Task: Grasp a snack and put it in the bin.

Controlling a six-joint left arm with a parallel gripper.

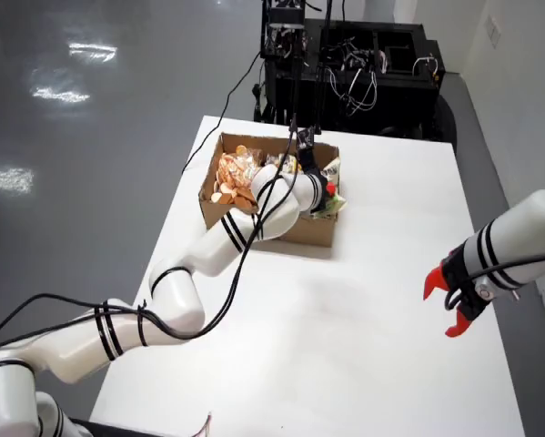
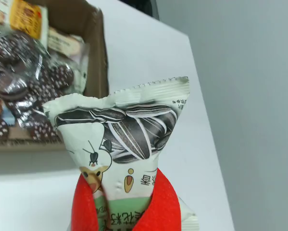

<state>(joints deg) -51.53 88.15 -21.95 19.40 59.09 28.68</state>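
White table [image 1: 363, 300] held the cardboard box [image 1: 219, 211]. My gripper [image 2: 127, 207] was clamped on a sunflower-seed packet [image 2: 129, 139], just beside that box's rim.

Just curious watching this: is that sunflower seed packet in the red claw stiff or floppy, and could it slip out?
Probably soft and light: the sunflower seed packet creases between the red fingers. Its glossy film looks slippery, so the gripper may lose it.

- A white arm [image 1: 208, 259] with black bands reaches from 7 o'clock of the overhead view toward 12 o'clock, bent at the elbow.
- Its gripper [image 2: 126, 211], seen close in the wrist view, has red fingers [image 2: 164, 207] closed around a snack packet [image 2: 122, 139].
- A second arm [image 1: 518, 238] enters at 3 o'clock, red fingers apart.
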